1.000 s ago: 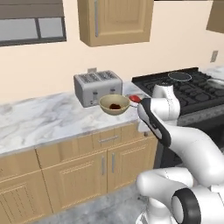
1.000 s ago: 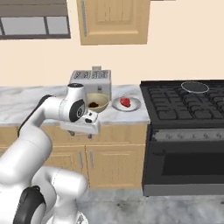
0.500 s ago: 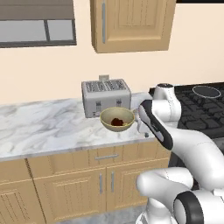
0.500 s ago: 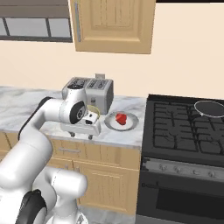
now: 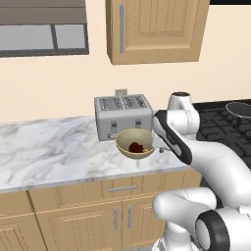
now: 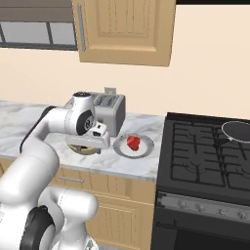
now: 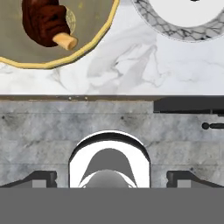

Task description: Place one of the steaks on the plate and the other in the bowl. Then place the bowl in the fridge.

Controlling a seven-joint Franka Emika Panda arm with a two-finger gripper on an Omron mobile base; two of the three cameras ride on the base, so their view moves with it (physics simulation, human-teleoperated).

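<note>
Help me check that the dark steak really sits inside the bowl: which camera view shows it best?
The hand view: looking straight down, the dark steak with its yellowish end lies on the floor of the bowl. The left base view shows it as a small dark patch inside the bowl. In the right base view the arm covers most of the bowl.

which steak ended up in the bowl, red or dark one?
The dark reddish-brown steak with the yellowish end lies in the tan bowl. The bright red steak sits on the plate beside it.
</note>
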